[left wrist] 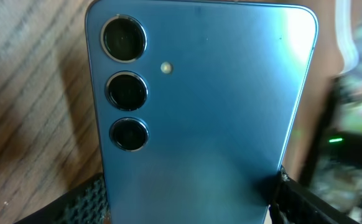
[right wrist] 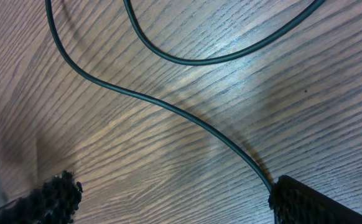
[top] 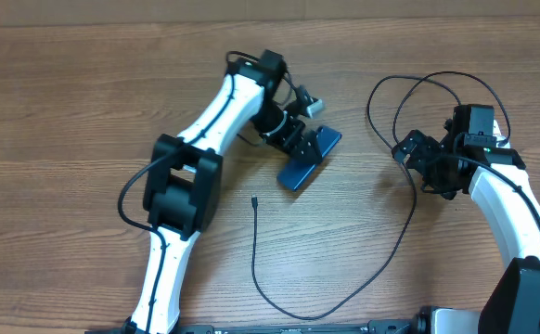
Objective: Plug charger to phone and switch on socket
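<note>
The phone (top: pixel 307 156) is held back-up and slanted above the wooden table. Its blue back with three lenses fills the left wrist view (left wrist: pixel 206 112). My left gripper (top: pixel 295 137) is shut on the phone's edges, with one finger on each side (left wrist: pixel 190 208). The charger cable (top: pixel 381 264) loops from the right arm across the table, and its plug tip (top: pixel 254 199) lies free below the phone. My right gripper (top: pixel 426 163) is open above the cable (right wrist: pixel 168 106), which runs under its right finger. Nothing is between its fingers (right wrist: pixel 171 199). The socket is not clearly in view.
A small white-grey object (top: pixel 314 106) pokes out behind the left wrist; I cannot tell what it is. The cable's upper loops (top: pixel 418 93) lie left of the right wrist. A table edge runs along the top (top: pixel 391 19).
</note>
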